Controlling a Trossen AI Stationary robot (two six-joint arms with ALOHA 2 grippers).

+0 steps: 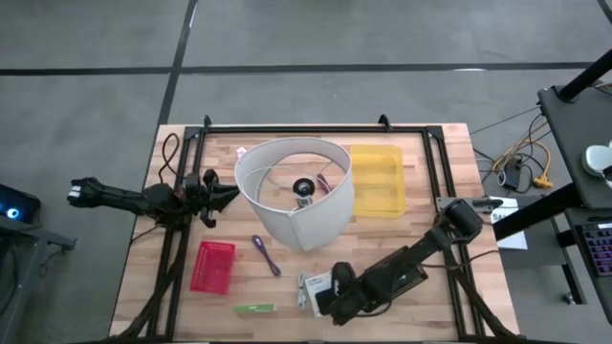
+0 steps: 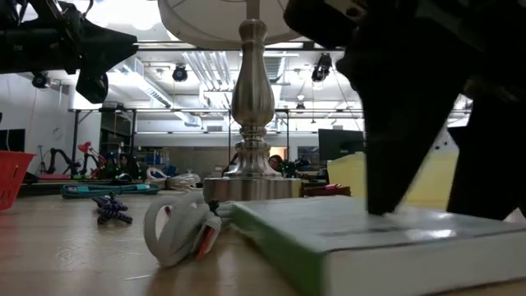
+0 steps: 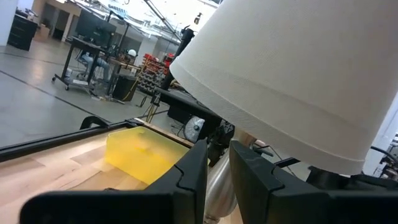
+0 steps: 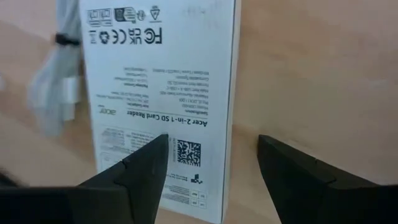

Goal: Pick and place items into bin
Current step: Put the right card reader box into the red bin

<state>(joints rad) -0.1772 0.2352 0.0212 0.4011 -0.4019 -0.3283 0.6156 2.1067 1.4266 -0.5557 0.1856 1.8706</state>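
A white card-reader box (image 1: 314, 287) lies flat on the table near the front edge, with a coiled pale cable (image 4: 56, 81) beside it. My right gripper (image 4: 214, 149) slants down over the box, open, one finger over the box's top and the other past its long edge. The yellow bin (image 1: 378, 180) rests at the back right. A purple pen-like tool (image 1: 266, 254) and a green stick (image 1: 254, 309) lie on the wood left of the box. My left gripper (image 1: 225, 194) hovers by the lampshade, fingers close together with nothing between them. My right gripper has one fingertip (image 2: 385, 210) down at the box's top face (image 2: 353, 222), coming from above. Whether it touches the box I cannot tell. The box lies flat on the table.
A lamp with a large white shade (image 1: 296, 191) and a metal base (image 2: 251, 185) stands mid-table between the grippers and left of the bin. A red basket (image 1: 212, 266) sits at the front left. Black frame rails run along the table's edges.
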